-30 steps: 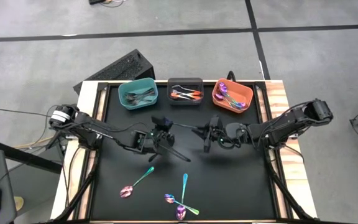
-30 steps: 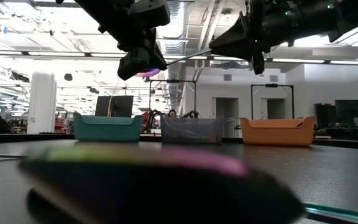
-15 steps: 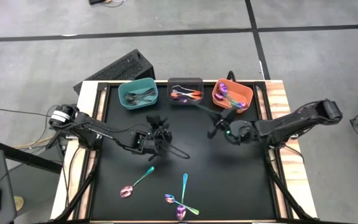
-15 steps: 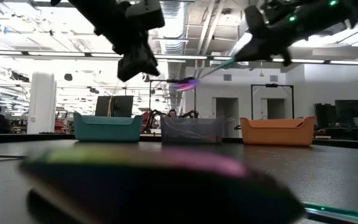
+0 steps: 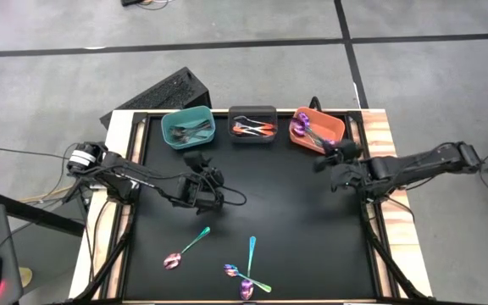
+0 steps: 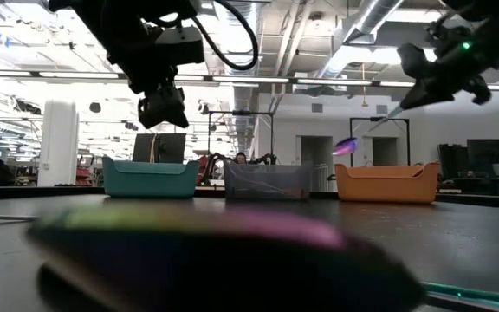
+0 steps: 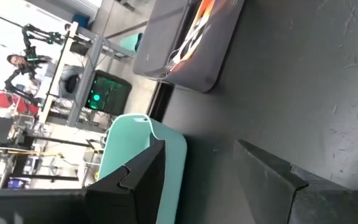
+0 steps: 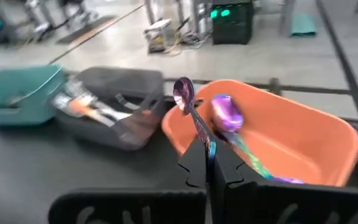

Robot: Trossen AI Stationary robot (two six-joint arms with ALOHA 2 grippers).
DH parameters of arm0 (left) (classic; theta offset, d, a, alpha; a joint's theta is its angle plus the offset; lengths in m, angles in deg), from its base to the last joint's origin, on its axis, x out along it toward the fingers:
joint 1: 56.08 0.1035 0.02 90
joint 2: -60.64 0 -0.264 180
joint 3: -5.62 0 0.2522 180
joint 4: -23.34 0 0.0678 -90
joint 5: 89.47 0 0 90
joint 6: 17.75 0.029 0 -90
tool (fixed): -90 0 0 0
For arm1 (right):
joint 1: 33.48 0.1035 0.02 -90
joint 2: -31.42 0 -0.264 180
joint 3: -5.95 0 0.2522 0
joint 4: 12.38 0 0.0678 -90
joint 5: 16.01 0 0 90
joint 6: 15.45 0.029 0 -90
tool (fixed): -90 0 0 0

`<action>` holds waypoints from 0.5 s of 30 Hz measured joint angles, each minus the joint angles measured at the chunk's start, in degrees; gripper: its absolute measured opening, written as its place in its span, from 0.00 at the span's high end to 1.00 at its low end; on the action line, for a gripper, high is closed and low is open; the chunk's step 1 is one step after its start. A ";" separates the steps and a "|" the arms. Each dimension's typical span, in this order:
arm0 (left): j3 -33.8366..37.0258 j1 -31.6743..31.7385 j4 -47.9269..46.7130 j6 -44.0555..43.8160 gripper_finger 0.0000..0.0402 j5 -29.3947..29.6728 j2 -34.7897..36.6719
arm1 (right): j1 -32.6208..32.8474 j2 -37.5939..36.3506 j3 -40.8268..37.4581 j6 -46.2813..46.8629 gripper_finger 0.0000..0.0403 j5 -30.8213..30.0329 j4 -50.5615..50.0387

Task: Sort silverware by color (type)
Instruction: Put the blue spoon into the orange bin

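Note:
My right gripper point(image 5: 324, 158) is shut on an iridescent purple-teal spoon point(image 6: 346, 146) and hovers over the mat just short of the orange bin point(image 5: 316, 132). That bin holds other iridescent pieces. The dark grey bin point(image 5: 252, 124) holds orange-handled pieces and the teal bin point(image 5: 188, 128) holds dark ones. My left gripper point(image 5: 198, 166) hangs open and empty over the mat's middle left, with both fingers apart in its wrist view point(image 7: 204, 171). Three iridescent spoons point(image 5: 186, 247), point(image 5: 251, 252), point(image 5: 246, 280) lie flat on the mat near the front edge. My right gripper pinches the spoon's handle point(image 8: 207, 148) between its two fingers, close to the handle's free end. The fingers come slanting from the table's right side and lie along the spoon. The spoon sticks out ahead of them, bowl point(image 8: 183, 89) leading, tilted slightly down and lifted clear of the mat.
The three bins stand in a row along the mat's far edge. A raised frame point(image 5: 138, 152) borders the black mat. A blurred iridescent piece point(image 6: 206, 234) lies right in front of the low camera. A black keyboard-like box point(image 5: 155, 95) sits beyond the table's far left corner.
The spoon has passed from my left gripper to my right at the table's middle. My left gripper has let go, opened and turned, drawing slightly toward the left. My right gripper has carried the spoon, clear of the mat, toward the right edge and the orange bin.

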 joint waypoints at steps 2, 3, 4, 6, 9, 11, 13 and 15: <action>0.00 0.00 0.03 -0.04 0.55 -0.16 0.00 | -0.02 -1.03 -1.92 3.33 0.99 -2.61 -0.52; 0.00 0.00 0.01 -0.07 0.55 -0.18 0.00 | -0.15 -1.45 -2.86 4.74 0.99 -3.53 -0.57; 0.00 0.00 0.00 -0.07 0.54 -0.18 0.00 | -0.38 -1.90 -3.80 6.10 0.99 -4.37 -0.57; 0.00 0.00 0.02 -0.01 0.54 -0.20 0.02 | -0.85 -2.68 -5.49 8.68 0.99 -6.40 -0.17; 0.00 0.00 0.14 0.42 0.54 -0.20 0.02 | -2.01 -3.65 -7.61 11.58 0.99 -7.92 -0.19; 0.00 0.05 0.33 0.42 0.54 -0.20 0.02 | -2.93 -4.04 -8.41 12.47 0.99 -8.13 0.13; 0.00 0.09 1.23 0.64 0.54 -0.23 0.02 | -3.80 -4.13 -8.96 12.41 0.98 -8.39 0.37; 0.00 0.11 2.54 1.63 0.54 -0.25 0.02 | -4.42 -4.10 -9.55 11.27 0.97 -8.71 1.70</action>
